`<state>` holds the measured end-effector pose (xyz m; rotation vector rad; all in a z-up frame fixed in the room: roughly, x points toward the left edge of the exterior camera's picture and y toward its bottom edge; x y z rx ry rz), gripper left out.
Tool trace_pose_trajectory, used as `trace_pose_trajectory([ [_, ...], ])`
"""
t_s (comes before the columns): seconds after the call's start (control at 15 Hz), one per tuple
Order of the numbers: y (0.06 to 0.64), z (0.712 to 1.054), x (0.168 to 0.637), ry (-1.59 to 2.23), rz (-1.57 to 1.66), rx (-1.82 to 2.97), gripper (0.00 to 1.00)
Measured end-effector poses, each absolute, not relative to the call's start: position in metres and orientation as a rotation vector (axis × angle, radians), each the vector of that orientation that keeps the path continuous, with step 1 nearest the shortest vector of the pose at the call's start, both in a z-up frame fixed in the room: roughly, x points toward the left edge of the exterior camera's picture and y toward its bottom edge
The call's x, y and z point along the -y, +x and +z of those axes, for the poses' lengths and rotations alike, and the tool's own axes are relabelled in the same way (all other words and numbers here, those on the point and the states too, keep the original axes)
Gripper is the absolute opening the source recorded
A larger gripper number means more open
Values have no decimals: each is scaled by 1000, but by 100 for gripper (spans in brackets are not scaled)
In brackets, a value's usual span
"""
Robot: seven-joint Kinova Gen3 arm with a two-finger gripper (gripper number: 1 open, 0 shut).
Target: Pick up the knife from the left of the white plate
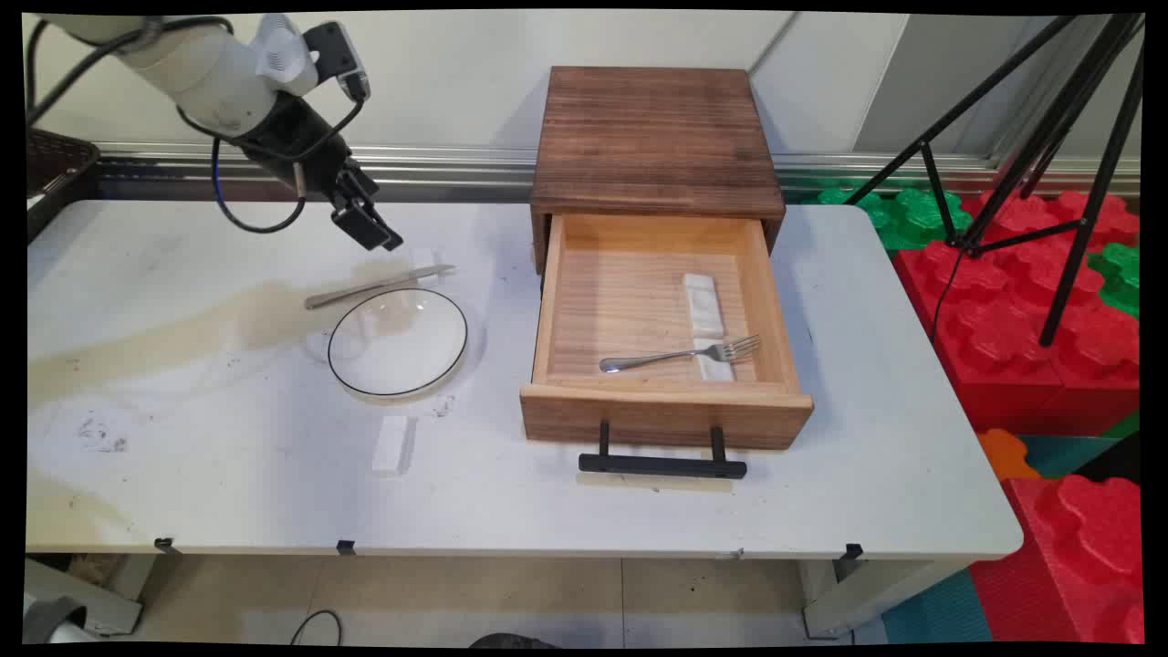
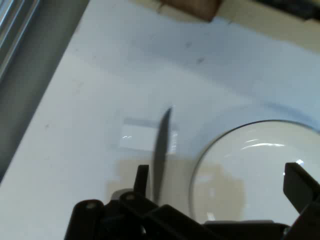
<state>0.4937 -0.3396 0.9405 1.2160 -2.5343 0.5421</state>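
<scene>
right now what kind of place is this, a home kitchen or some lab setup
Most likely a robot lab or test room, not a kitchen: a camera tripod stands by big foam blocks, and the gripper, open, hangs over a knife and plate staged on a stained white table.

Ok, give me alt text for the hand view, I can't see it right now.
The open hand hovers over a white table, its fingers straddling a knife whose tip rests on a small white rest. A white black-rimmed plate lies beside the knife.
</scene>
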Motion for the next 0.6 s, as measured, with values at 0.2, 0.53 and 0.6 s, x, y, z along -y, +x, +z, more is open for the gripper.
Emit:
trace_pose_trajectory([
  [0.2,506,931,361,1235,543,2570,100],
  [0.53,524,913,394,1234,525,2634,100],
  [0.6,528,907,402,1229,515,2652,100],
])
